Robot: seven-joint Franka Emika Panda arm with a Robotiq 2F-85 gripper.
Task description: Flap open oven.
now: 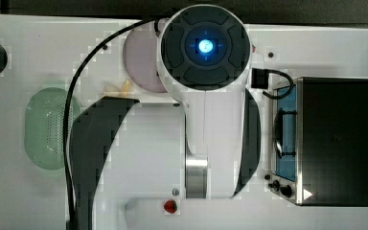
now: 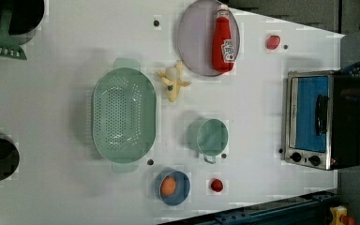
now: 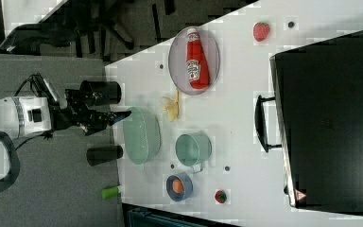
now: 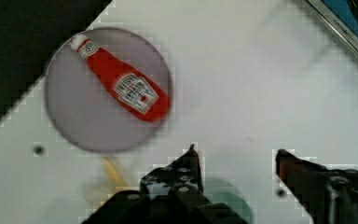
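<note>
Jaws parted with a clear gap, nothing between them; the gripper (image 4: pixel 235 161) hangs above the white table (image 4: pixel 242 88), apart from everything on it. Right view has the gripper (image 3: pixel 123 115) pointing across at the table's edge near the green colander (image 3: pixel 142 135).

Oven (image 2: pixel 322 120) sits at the table's edge on the left view's right, door shut, blue glass facing the middle of the table, dark bar handle (image 2: pixel 320 115) across the glass, two black knobs (image 2: pixel 304 159) at the end toward the left view's bottom. Top view: oven (image 1: pixel 334 141) at the table's edge on the top view's right, black top up. Right view: oven (image 3: pixel 328 123) fills the right view's right side, handle sticking out toward the table's middle.

Ketchup bottle (image 2: pixel 223 40) lies on a grey plate (image 2: pixel 194 37) near the table's edge at the left view's top. Banana (image 2: pixel 172 83) just beside the plate. Green mug (image 2: pixel 211 137) near the table's middle. Blue bowl (image 2: pixel 172 187) holds an orange thing, near the table's edge at the left view's bottom. Strawberry (image 2: pixel 273 41) near the oven-side corner. Small red fruit (image 2: pixel 216 185) beside the bowl.
</note>
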